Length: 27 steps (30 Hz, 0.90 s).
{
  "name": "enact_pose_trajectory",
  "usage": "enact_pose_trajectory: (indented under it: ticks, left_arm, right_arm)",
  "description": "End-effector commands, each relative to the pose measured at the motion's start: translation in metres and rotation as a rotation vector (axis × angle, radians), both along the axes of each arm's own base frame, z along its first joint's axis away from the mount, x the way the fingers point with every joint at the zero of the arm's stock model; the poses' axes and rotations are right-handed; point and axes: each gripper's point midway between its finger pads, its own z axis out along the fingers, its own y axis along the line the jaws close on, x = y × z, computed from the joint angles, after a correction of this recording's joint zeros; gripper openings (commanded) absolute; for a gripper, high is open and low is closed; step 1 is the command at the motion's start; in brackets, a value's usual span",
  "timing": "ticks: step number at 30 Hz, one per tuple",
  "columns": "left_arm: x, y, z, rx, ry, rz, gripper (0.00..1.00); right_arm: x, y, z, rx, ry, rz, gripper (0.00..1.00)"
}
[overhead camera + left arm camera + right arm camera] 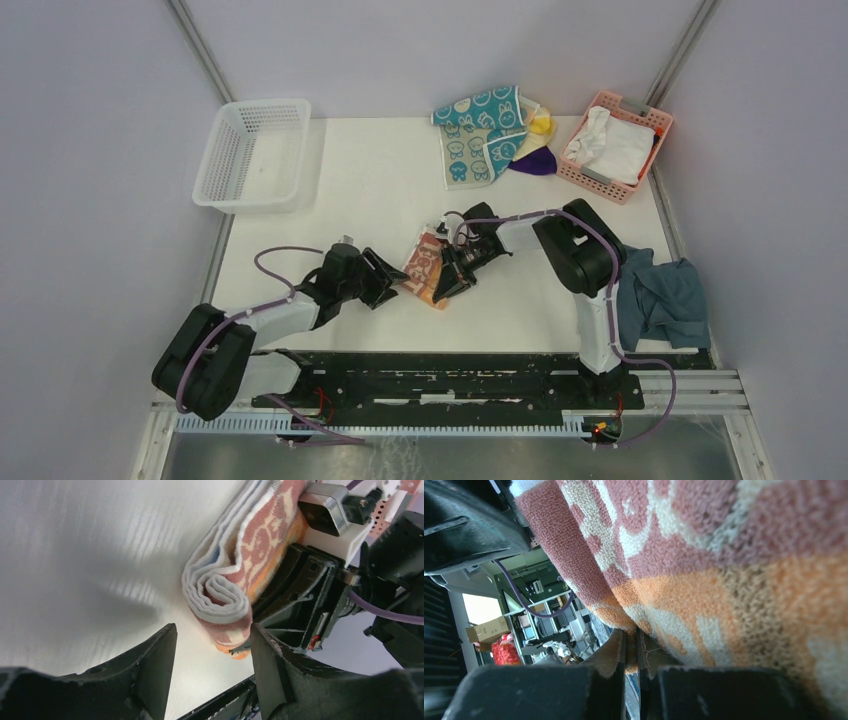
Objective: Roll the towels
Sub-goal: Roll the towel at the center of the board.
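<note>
A peach-orange printed towel [424, 262] lies partly rolled on the white table, between my two grippers. In the left wrist view its spiral end [223, 592] shows white inner layers. My left gripper [393, 285] stands open at that end, its fingers [159, 666] apart with the towel's edge between them. My right gripper [443, 287] is shut on the towel's edge, and in the right wrist view [631, 652] cloth is pinched between the jaws. More towels, teal with rabbit faces [483, 118], yellow [541, 124] and purple [537, 162], lie heaped at the back.
A white mesh basket [252, 152] sits at the back left. At the back right a pink basket [650, 122] holds a white cloth [612, 145]. A blue-grey cloth [665, 295] hangs over the table's right edge beside the right arm.
</note>
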Motion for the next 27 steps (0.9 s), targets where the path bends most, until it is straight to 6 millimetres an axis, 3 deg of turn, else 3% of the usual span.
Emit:
enact_pose_trajectory:
  ticks: [1, 7, 10, 18, 24, 27]
  left_arm:
    - [0.017, -0.007, 0.002, -0.047, -0.034, 0.059, 0.62]
    - [0.021, -0.006, -0.015, -0.011, 0.006, 0.089, 0.53]
    - [0.019, -0.004, -0.027, 0.005, 0.044, 0.11, 0.5]
    - [0.006, 0.014, -0.057, 0.089, 0.16, 0.184, 0.43]
    - [0.005, 0.016, -0.065, 0.114, 0.196, 0.19, 0.42]
    - [0.006, 0.015, -0.067, 0.118, 0.205, 0.188, 0.42]
  right_arm:
    - [0.018, -0.01, -0.036, -0.145, -0.076, -0.046, 0.01]
    - [0.022, -0.01, -0.033, -0.15, -0.103, -0.046, 0.03]
    - [0.025, -0.009, -0.026, -0.142, -0.144, -0.04, 0.1]
    - [0.029, -0.015, 0.008, -0.161, -0.338, -0.012, 0.33]
    - [0.03, -0.022, 0.029, -0.229, -0.522, 0.044, 0.42]
    - [0.038, -0.028, 0.049, -0.29, -0.703, 0.057, 0.47]
